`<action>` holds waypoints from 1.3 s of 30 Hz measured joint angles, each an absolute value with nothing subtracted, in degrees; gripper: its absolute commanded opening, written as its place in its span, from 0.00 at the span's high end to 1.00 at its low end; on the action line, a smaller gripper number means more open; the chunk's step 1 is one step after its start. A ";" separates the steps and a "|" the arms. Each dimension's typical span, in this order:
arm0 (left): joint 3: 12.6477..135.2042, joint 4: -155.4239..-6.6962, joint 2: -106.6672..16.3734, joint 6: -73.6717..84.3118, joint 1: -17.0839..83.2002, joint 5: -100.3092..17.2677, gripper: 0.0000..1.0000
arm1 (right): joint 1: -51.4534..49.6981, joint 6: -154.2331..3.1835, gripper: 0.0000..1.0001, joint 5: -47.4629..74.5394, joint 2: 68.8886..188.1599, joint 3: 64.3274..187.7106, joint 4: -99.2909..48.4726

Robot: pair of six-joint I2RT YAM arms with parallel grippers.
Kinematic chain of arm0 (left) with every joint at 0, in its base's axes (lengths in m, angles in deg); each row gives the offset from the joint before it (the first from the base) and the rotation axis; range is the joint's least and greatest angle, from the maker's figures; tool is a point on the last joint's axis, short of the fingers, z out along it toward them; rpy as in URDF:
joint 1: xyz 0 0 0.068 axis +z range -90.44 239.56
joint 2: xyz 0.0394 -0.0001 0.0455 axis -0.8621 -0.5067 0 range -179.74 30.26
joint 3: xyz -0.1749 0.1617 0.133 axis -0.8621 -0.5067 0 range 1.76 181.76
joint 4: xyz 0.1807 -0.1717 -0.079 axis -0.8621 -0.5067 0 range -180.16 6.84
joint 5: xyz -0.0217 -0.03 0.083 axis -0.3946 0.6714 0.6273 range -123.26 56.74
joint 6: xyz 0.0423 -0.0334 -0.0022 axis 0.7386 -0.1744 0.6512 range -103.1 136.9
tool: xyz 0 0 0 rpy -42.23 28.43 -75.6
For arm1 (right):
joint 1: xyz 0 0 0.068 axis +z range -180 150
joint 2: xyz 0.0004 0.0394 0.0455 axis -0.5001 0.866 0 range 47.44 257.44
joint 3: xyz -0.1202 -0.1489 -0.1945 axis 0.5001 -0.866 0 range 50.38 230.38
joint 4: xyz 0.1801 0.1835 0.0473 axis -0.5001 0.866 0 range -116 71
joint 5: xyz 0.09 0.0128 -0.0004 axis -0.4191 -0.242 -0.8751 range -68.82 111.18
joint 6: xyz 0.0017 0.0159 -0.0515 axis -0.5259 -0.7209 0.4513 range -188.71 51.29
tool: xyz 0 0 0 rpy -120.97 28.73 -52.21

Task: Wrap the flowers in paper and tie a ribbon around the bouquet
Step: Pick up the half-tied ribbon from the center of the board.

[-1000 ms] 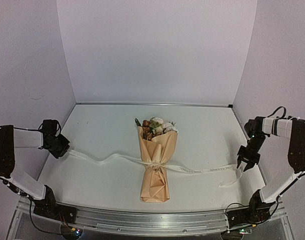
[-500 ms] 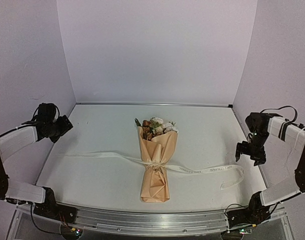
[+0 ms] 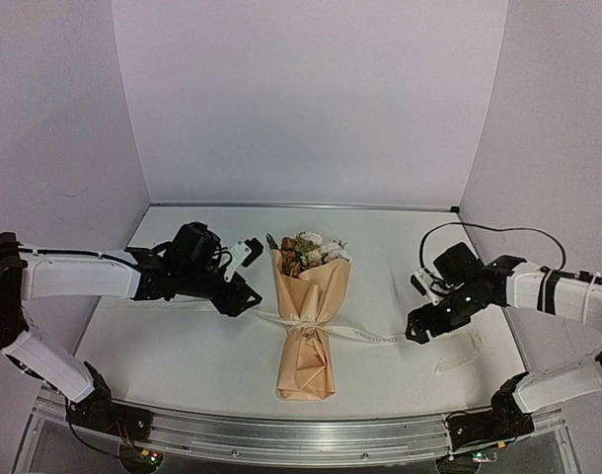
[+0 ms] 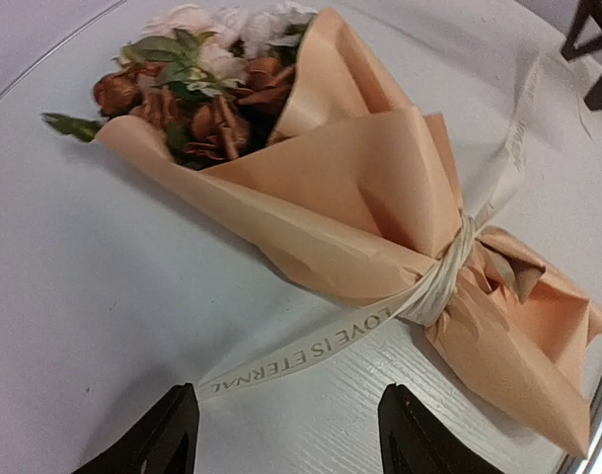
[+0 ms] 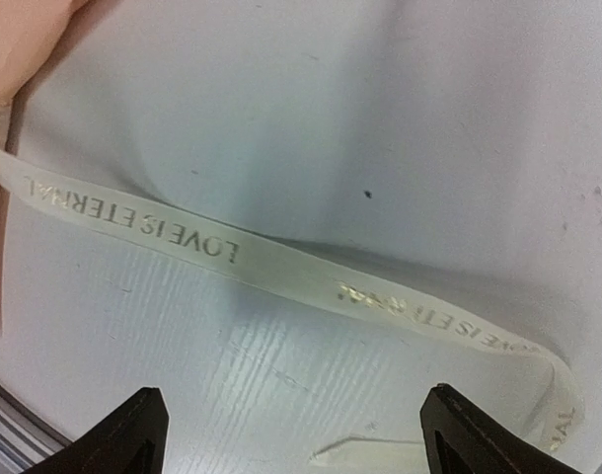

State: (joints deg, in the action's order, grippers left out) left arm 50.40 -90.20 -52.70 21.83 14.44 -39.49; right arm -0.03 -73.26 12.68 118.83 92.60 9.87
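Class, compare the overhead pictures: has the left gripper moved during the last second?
Yes. The left gripper has swung rightward, from the far left to just beside the unmoved bouquet.

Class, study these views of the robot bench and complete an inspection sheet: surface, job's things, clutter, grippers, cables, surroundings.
Surface: white table; one small dark speck near the ribbon.
Job's things: bouquet lies flat, flowers toward the far wall; ribbon cinched round its waist, tails trailing to both sides on the table.
Clutter: nothing seen.
Grippers: left gripper open, empty, low over one ribbon tail beside the bouquet; right gripper open, empty, over the other tail.
Cables: black cable loops above the right arm.
Surroundings: plain pale walls on three sides; metal rail along the near edge.
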 measured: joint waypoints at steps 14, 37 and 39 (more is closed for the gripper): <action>51.03 -86.77 -66.75 48.40 10.09 -41.50 0.34 | 14.56 -53.06 0.05 14.26 131.17 90.58 -8.33; 50.55 -75.10 -71.49 52.40 10.11 -37.39 1.00 | 18.92 -51.84 1.00 24.99 142.20 98.67 -14.81; 50.12 -74.64 -71.47 51.43 10.11 -37.28 1.00 | 18.92 -53.65 1.00 25.71 142.20 99.58 -13.55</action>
State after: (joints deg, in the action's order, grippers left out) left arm 50.12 -74.64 -71.47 51.43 10.11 -37.28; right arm 18.92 -53.65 25.71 142.20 99.58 -13.55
